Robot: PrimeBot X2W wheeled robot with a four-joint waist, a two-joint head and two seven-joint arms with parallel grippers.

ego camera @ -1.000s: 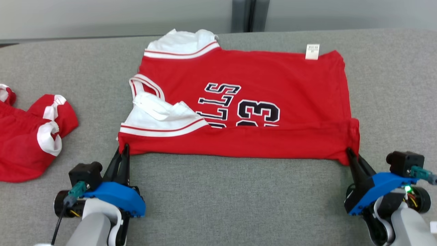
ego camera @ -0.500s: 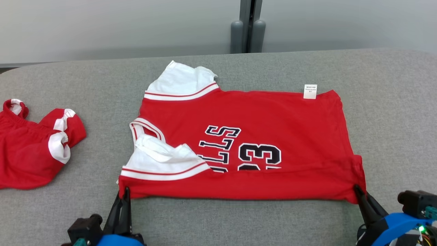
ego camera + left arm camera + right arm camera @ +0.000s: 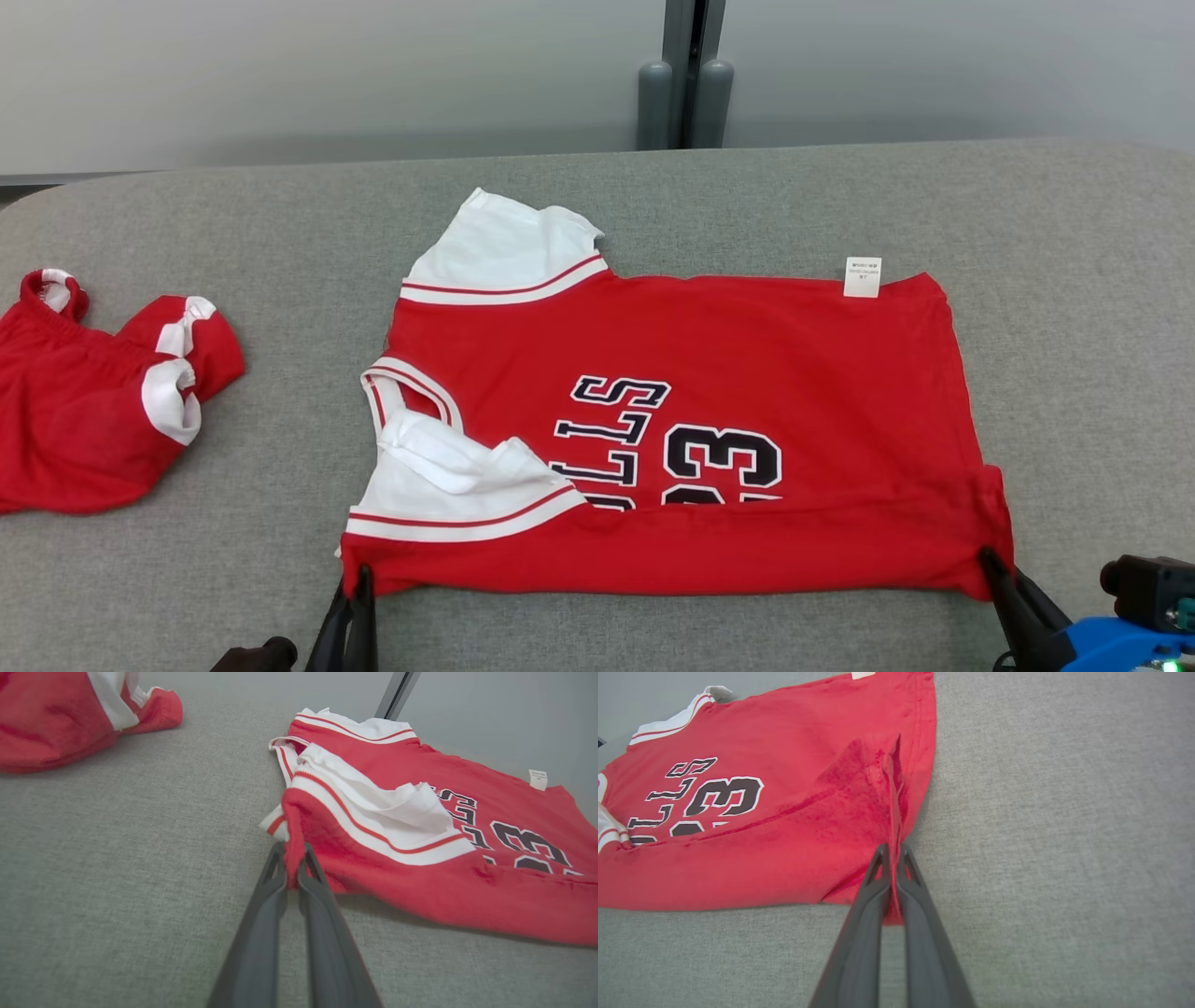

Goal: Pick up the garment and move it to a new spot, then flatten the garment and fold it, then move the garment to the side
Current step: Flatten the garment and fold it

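Jersey (image 3: 747,355) pinched — left gripper (image 3: 292,851), right gripper (image 3: 893,849) — seemingly taut.

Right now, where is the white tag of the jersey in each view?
Head view: tag on the far edge of the jersey, right of centre.
Left wrist view: tag at the far right, upper half.
Right wrist view: tag cut by the top edge.
Shared landmark: the number 23.

Left fingers (image 3: 273,896) clamped, right fingers (image 3: 875,896) clamped

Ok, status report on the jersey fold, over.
Left gripper shut on jersey, near left corner. Right gripper shut on near right corner. Near edge folded over. Red garment off left, clear.
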